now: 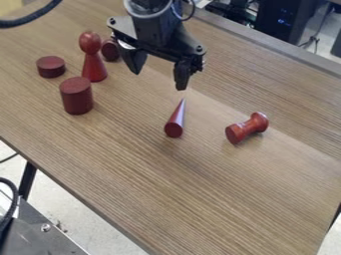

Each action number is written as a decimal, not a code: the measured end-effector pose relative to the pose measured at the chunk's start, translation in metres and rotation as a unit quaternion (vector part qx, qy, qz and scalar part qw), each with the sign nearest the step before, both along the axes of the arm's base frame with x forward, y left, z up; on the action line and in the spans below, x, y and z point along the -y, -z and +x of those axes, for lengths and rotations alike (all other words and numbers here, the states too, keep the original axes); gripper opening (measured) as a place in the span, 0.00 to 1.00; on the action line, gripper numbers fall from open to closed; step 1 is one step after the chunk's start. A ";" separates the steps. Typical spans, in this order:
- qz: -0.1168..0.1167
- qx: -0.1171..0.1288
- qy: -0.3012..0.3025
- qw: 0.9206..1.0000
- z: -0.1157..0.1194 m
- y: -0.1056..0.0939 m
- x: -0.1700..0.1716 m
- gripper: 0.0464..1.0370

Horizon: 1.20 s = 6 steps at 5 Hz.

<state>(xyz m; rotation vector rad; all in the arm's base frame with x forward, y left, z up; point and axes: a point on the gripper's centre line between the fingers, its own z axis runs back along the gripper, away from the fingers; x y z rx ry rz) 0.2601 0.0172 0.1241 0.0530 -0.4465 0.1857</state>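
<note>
The open, empty gripper [158, 71] hangs at 12 o'clock — the red cone [174, 123], toward its 6 o'clock, lies ungrasped.

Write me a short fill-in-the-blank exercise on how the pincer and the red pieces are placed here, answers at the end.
The pincer hangs above the table, holding ____.
Of the base and the tip of the cone, the ____ is nearer the pincer.
Unlike the upright pawn-shaped piece, the spool-shaped piece lies on its ____.

Missing words: nothing; tip; side.
</note>
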 end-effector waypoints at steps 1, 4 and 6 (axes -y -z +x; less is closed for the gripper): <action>-0.001 -0.011 -0.001 1.000 -0.003 0.005 0.000 0.96; 0.025 -0.162 -0.011 0.986 0.025 0.021 -0.029 0.96; -0.037 -0.138 -0.017 0.990 0.030 0.020 -0.041 0.96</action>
